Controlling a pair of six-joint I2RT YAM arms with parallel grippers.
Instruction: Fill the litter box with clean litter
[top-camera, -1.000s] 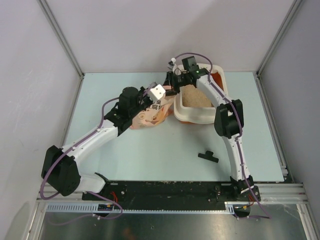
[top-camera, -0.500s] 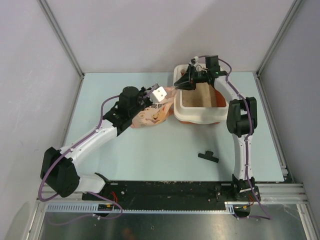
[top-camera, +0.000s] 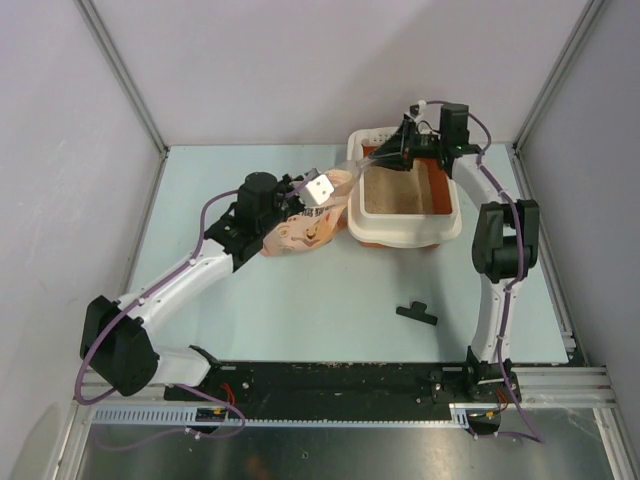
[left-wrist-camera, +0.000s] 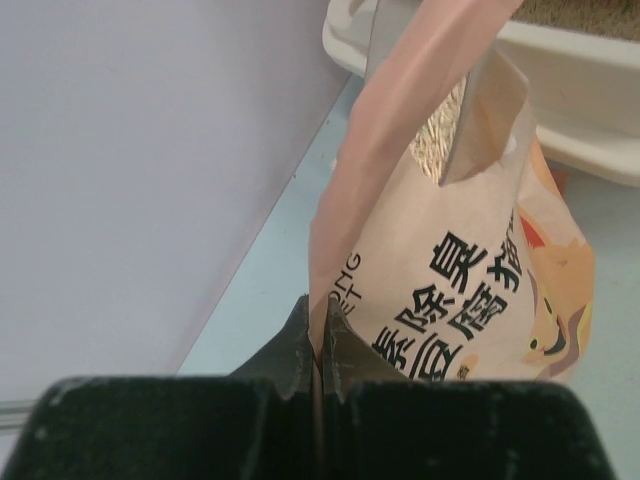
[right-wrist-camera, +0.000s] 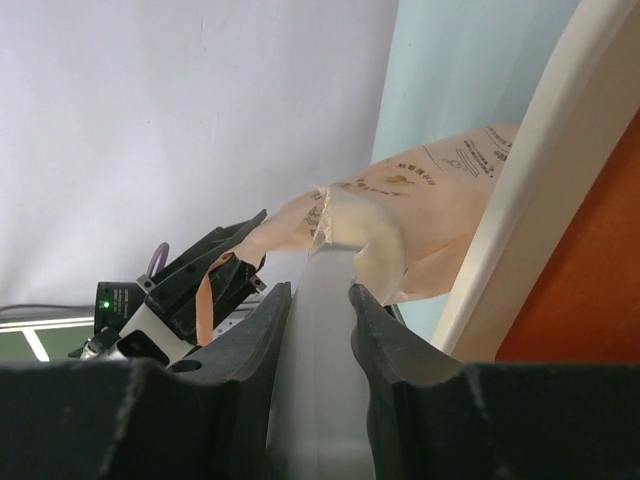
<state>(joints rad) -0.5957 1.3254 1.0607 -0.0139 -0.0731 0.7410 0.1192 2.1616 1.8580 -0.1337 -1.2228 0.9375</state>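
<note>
Left gripper clamps the soft pink-peach litter bag, right gripper holding a clear scoop in its mouth beside the cream-rimmed orange plastic tray; scooping, we judge, so right gripper should carry the scoop over the tray next.

Left hand and right hand both clamped.

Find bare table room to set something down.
Bare table: between left arm, black clip and litter box; also the far-left corner. Crowded where left pincer grips the bag and right pincer the scoop by the box.
</note>
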